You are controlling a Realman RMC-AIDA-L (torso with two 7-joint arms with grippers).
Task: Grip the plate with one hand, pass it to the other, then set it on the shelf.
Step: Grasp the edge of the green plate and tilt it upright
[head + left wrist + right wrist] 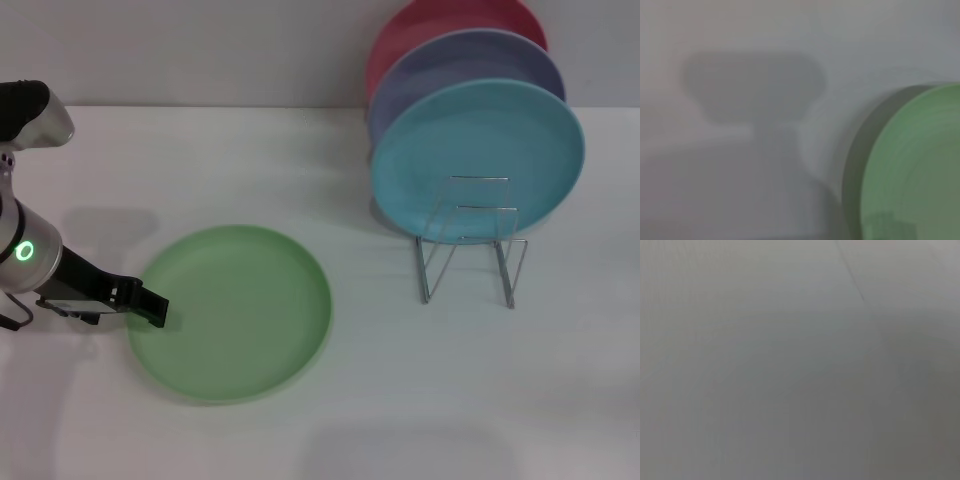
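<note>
Where green plate (232, 312) lies flat on bench (400, 400), we see left gripper (155, 308) at its left rim, grip state unclear. Rack (470, 240) well apart, holding blue plate (478, 160). Left wrist view shows only plate edge.

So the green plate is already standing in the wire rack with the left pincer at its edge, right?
Not quite: the head view shows the green plate lying flat on the table, not in the wire rack. The left pincer is at its edge.

Light green plate (235, 310), turquoise plate (478, 160), lilac plate (462, 62), pink-red plate (420, 25), silver wire rack (470, 250), white table (300, 160).
</note>
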